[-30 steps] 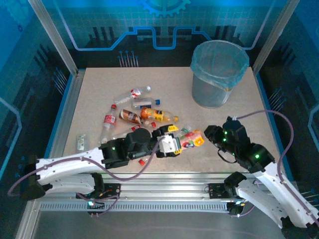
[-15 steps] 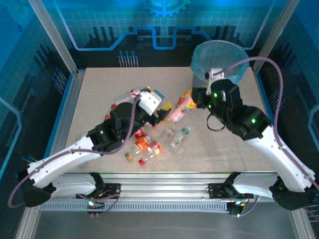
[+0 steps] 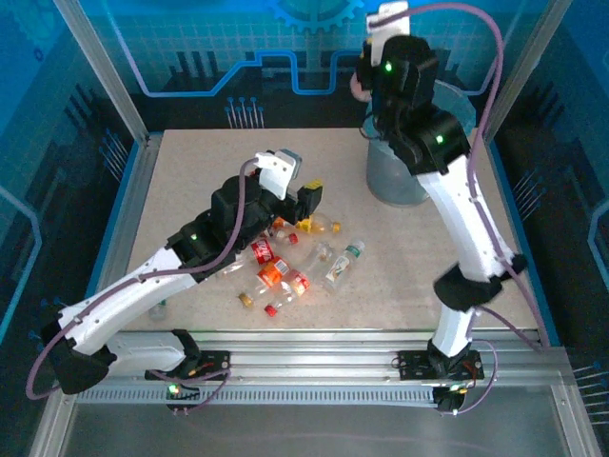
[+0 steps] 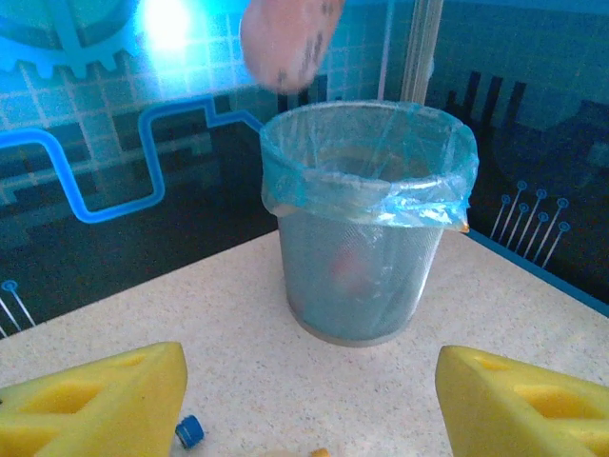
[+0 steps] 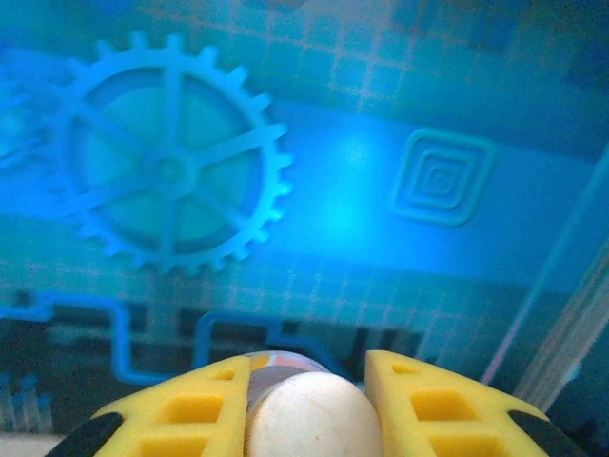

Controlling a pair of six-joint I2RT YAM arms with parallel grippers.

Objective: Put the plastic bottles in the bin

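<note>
Top external view: right arm stood high above the round grey bin lined with a light-blue plastic bag (image 3: 400, 181).
Right jaws: pinching a pale pinkish plastic bottle (image 5: 309, 414).
Left wrist view: that bottle hung over one edge of the bin's rim, so centring it over the mouth before release looked wise.
Left jaws: spread, empty, facing the bin.
Loose clear plastic bottles (image 3: 285, 268): clustered on the speckled beige tabletop (image 3: 190, 171).

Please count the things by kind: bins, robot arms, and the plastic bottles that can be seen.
Bin: 1
Robot arms: 2, left arm and right arm
Bottles on the table: at least 6, the left arm may hide more
Bottle in the right claw: 1
Total: at least 10
</note>
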